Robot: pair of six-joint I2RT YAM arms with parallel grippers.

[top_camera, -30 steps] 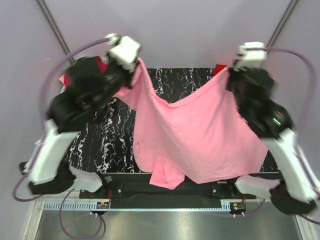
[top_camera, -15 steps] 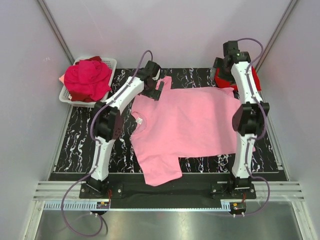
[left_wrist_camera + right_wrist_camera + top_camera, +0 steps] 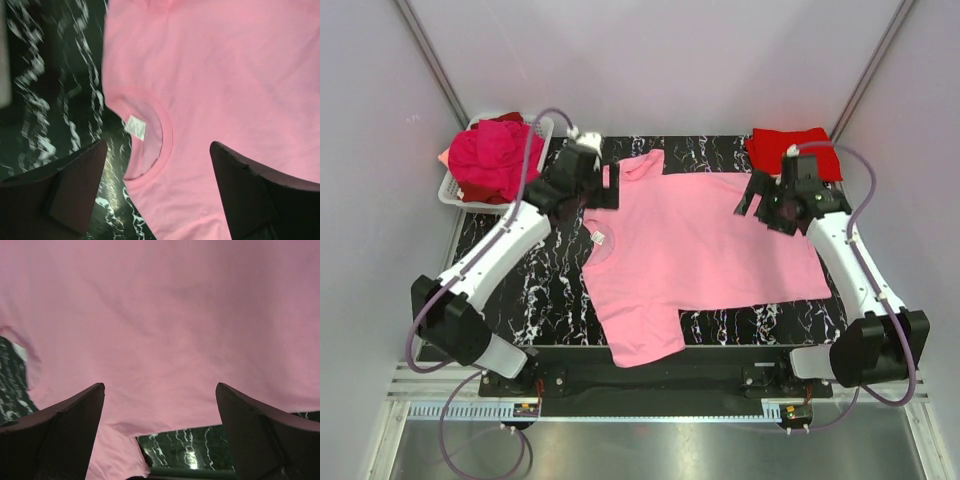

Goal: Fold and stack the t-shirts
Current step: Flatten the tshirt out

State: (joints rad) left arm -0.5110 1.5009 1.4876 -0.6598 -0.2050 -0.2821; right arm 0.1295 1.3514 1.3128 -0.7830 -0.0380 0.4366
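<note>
A light pink t-shirt [image 3: 700,250] lies spread flat on the black marbled table [image 3: 535,280], its neck and white label [image 3: 598,238] to the left and one sleeve hanging toward the near edge. My left gripper [image 3: 605,187] hovers open over the far left sleeve; in the left wrist view it [image 3: 157,150] stands above the collar and label [image 3: 135,126], holding nothing. My right gripper [image 3: 753,200] is open above the shirt's far right part; the right wrist view shows it [image 3: 160,387] empty over the pink cloth [image 3: 165,315]. A bright red t-shirt [image 3: 790,150] lies folded at the back right corner.
A white mesh basket [image 3: 460,197] at the back left, on the table's corner, holds a heap of magenta t-shirts [image 3: 495,155]. Grey walls close in on the left, right and back. The arm bases sit at the near edge.
A second ago both grippers held the pink t-shirt up by its far edge. They have let go and opened, the shirt now lies flat, and both arms have drawn back over it.
</note>
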